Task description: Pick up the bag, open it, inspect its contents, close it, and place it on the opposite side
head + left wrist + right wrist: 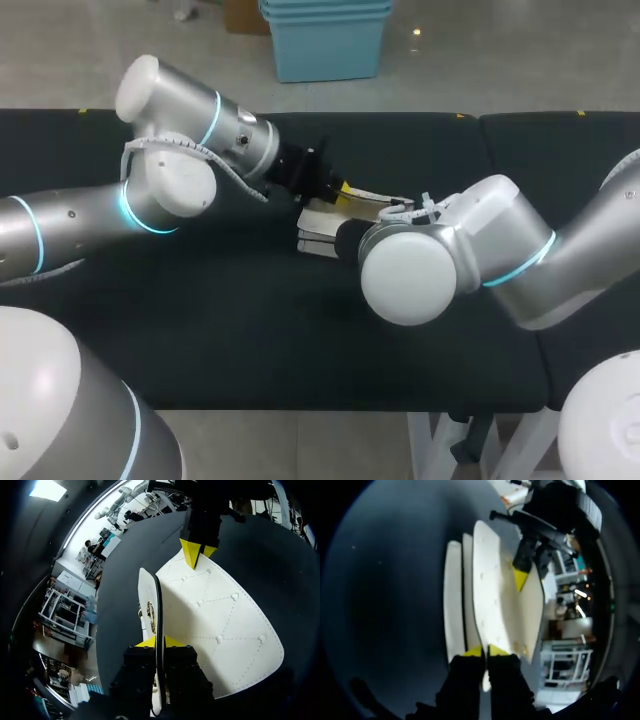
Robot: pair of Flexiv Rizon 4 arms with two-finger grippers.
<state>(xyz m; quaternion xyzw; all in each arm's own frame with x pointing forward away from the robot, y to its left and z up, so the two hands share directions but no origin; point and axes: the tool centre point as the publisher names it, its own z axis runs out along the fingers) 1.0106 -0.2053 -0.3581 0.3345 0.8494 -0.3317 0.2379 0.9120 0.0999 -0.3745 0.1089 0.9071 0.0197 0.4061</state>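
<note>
A white quilted bag (322, 228) lies mid-table on the black cloth, its flap raised between my two arms. In the left wrist view the bag's stitched front panel (220, 620) spreads out beside my left gripper (159, 641), which is shut on a thin black-rimmed edge of the bag. At the panel's far edge my right gripper (196, 550) pinches it. In the right wrist view my right gripper (485, 651) is shut on the edge of the front panel, with the bag's body layers beside it. My left gripper (521, 577) holds the raised flap. In the head view the right wrist hides its own fingers.
The black table (200, 330) stretches wide to the left and toward the front edge. A seam (487, 150) splits off a second black section at the right. Both arms' wrists hang over the table's middle.
</note>
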